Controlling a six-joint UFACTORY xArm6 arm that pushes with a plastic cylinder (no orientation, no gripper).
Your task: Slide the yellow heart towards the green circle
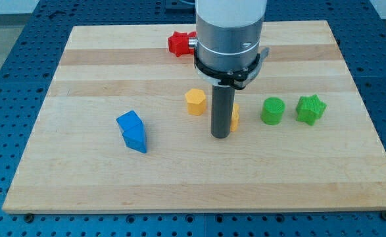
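Observation:
My tip [219, 135] rests on the board near its middle. A yellow block [235, 117], mostly hidden behind the rod, peeks out on the rod's right side; its shape cannot be made out. The green circle [272, 110] stands to the right of it, a short gap away. A second yellow block [195, 102], hexagon-like, sits just left of the rod and slightly toward the view's top.
A green star [310, 109] stands right of the green circle. A blue block [133, 130] lies at the left of the wooden board [81, 178]. A red block [179, 44] sits near the top edge, partly behind the arm.

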